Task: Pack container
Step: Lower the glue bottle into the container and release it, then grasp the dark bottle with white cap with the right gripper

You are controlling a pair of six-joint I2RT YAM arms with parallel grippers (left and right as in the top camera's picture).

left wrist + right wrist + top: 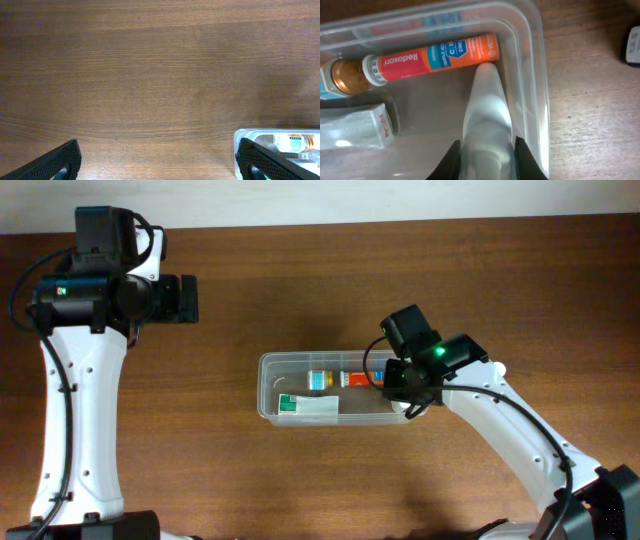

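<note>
The clear plastic container (268, 385) sits mid-table. It also shows in the right wrist view (537, 75) and at the corner of the left wrist view (240, 137). Inside lie an orange Redoxon tube (435, 57), a small bottle with a copper cap (342, 77) and a white and green box (308, 408). My right gripper (487, 155) is shut on a whitish plastic tube (487, 110), holding it inside the container's right end, its tip touching the orange tube. My left gripper (157, 165) is open and empty over bare table, left of the container.
The table is brown wood. A dark object (632, 45) lies at the right edge of the right wrist view. The left arm (80, 380) stands along the left side.
</note>
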